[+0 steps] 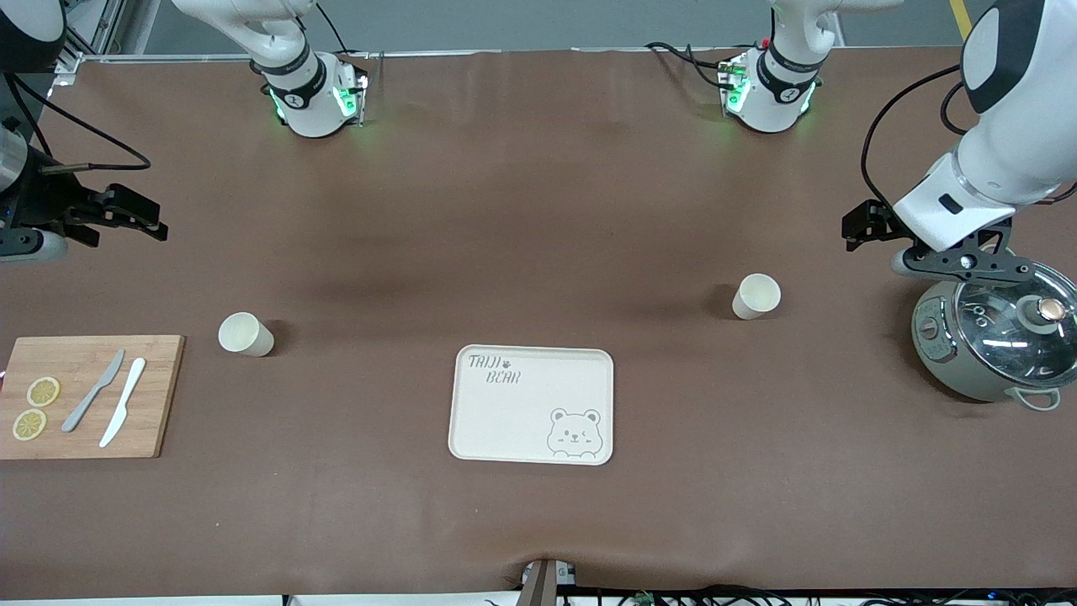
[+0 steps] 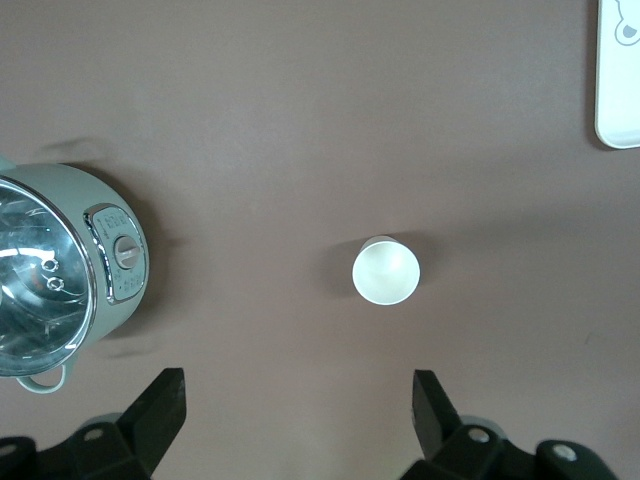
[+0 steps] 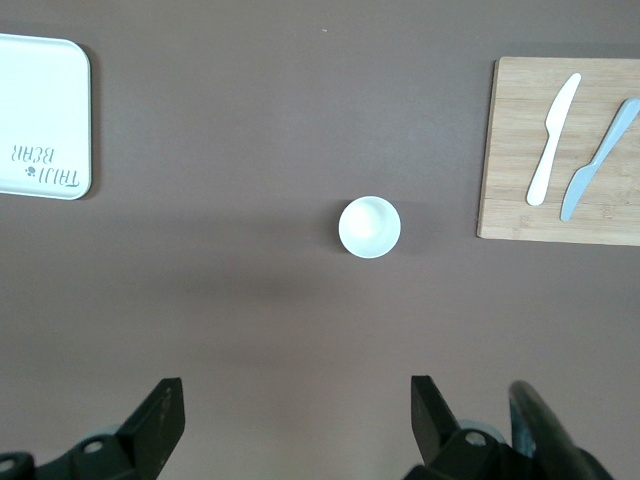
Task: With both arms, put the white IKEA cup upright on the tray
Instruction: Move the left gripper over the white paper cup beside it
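The cream tray (image 1: pixel 538 396) with the bear face lies mid-table, nothing on it. Two white cups stand upright on the table. One cup (image 1: pixel 756 296) is toward the left arm's end and shows in the left wrist view (image 2: pixel 386 271). The other cup (image 1: pixel 246 334) is toward the right arm's end and shows in the right wrist view (image 3: pixel 369 227). My left gripper (image 1: pixel 865 225) (image 2: pixel 300 400) hangs open and empty over bare table between its cup and the cooker. My right gripper (image 1: pixel 135 217) (image 3: pixel 298 400) hangs open and empty over bare table at its end.
A grey-green cooker (image 1: pixel 993 341) (image 2: pixel 40 280) with a glass lid stands at the left arm's end. A wooden cutting board (image 1: pixel 84 358) (image 3: pixel 510 200) with two lemon slices and two knives lies at the right arm's end. Tray corners show in both wrist views (image 2: pixel 620 90) (image 3: pixel 40 90).
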You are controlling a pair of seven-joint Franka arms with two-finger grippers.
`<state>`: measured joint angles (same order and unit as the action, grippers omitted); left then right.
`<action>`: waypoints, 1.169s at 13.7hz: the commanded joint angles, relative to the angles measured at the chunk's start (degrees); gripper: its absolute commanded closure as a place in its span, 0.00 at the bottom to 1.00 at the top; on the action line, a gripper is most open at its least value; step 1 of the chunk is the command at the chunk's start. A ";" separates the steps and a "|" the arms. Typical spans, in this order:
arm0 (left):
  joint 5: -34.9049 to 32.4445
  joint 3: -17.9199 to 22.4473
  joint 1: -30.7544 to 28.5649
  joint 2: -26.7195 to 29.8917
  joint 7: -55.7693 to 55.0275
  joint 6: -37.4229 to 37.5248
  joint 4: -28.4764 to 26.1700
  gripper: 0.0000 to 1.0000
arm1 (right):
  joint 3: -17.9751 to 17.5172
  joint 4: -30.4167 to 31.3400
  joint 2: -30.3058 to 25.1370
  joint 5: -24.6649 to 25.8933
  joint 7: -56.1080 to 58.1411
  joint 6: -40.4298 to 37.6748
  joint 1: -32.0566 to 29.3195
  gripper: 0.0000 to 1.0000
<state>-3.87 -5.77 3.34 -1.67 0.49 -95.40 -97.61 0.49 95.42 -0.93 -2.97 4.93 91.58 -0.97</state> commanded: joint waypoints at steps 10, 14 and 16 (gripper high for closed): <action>2.55 -0.82 0.27 4.10 0.48 -7.21 -8.69 0.00 | -0.40 0.38 -0.66 0.16 -0.27 -0.17 -0.69 0.00; 2.55 -0.82 -0.08 6.06 2.92 -15.95 -18.30 0.00 | -0.31 -1.11 0.05 0.16 -0.27 -0.96 -0.61 0.00; 2.64 -0.73 -0.52 6.06 4.43 -19.54 -22.16 0.00 | -0.31 -1.21 0.22 0.16 -0.09 -0.97 -0.52 0.00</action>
<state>-2.34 -6.43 3.64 2.08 2.68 -111.03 -114.67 0.54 95.26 -0.92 -2.97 4.94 91.48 -1.06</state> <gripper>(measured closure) 0.000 0.000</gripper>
